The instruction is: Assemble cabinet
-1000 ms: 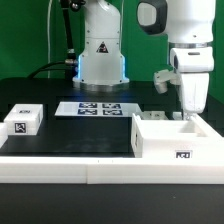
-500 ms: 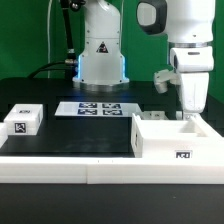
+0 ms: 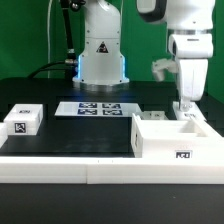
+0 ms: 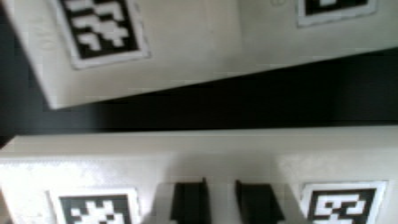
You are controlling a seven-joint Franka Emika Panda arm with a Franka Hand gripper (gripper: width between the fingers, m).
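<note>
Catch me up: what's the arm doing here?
One Panda arm is working at the cabinet, the big white box on the black table at the exterior view's right. Its gripper is just behind the box. Whether the jaws are shut or holding anything is not clear. A small white tagged block sits alone at the exterior view's left, and the marker board lies mid-table behind. The wrist view shows only tagged white surfaces close up.
</note>
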